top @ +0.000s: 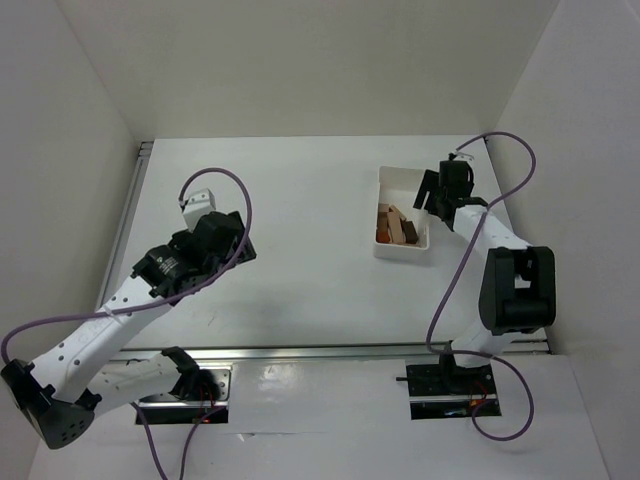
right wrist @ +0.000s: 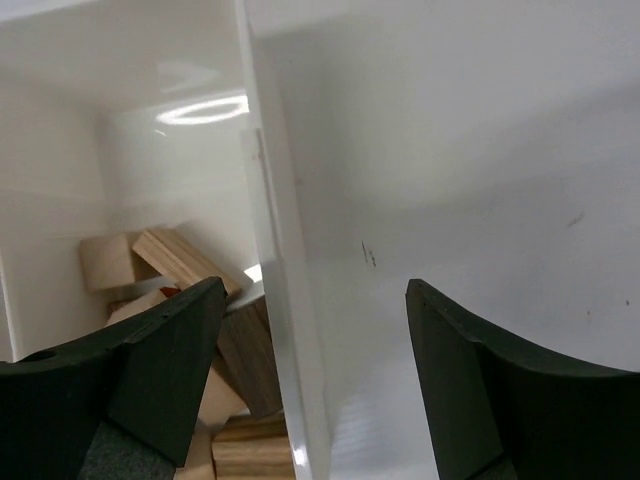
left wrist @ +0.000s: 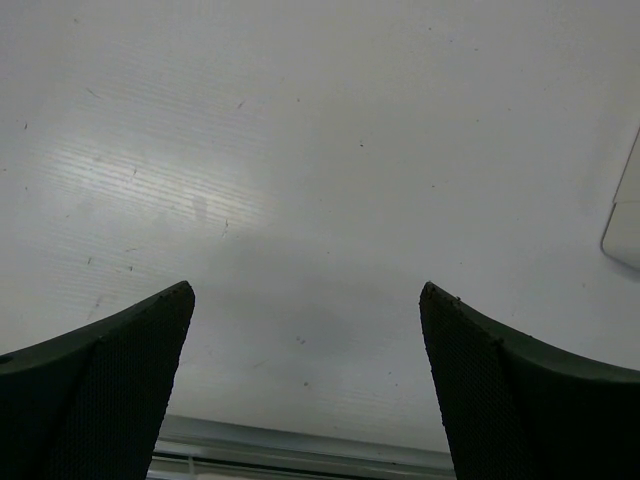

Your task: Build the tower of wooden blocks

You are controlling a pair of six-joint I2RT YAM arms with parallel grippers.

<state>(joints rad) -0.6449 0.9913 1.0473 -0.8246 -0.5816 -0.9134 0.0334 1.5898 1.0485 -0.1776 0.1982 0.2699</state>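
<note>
Tabletop (top: 300, 260) is white & matte, w/ faint scuffs and specks you can see in the left wrist view. White walls (top: 300, 60) box it in at 9, 12 and 3 o'clock. One metal rail (top: 128, 215) runs along the 9 o'clock edge, and a second rail (top: 330, 350) runs along the 6 o'clock edge by the arm bases.

White tray (top: 398, 178) sits at approx 2 o'clock from the tabletop centre, long axis running 12 to 6. Wood blocks (top: 396, 226) are heaped in its 6 o'clock end, not yet stacked into a tower. From the right wrist you can pick out a pale tan block (right wrist: 110, 262), a grained light block (right wrist: 180, 258) leaning by it, a dark brown piece (right wrist: 250, 350) against the tray wall and a reddish-orange sliver (right wrist: 170, 292). You can't tell the exact count.

Right end effector (right wrist: 315, 285) is at the tray's 3 o'clock wall, fingers well apart and straddling it. One finger is inside by the blocks, the other outside over the tabletop, and it grips nothing. Whether the inner finger touches a block you can't tell.

Left end effector (left wrist: 307, 300) is at approx 9 o'clock, well apart from the tray, spread wide w/ nothing btwn the fingers.
</note>
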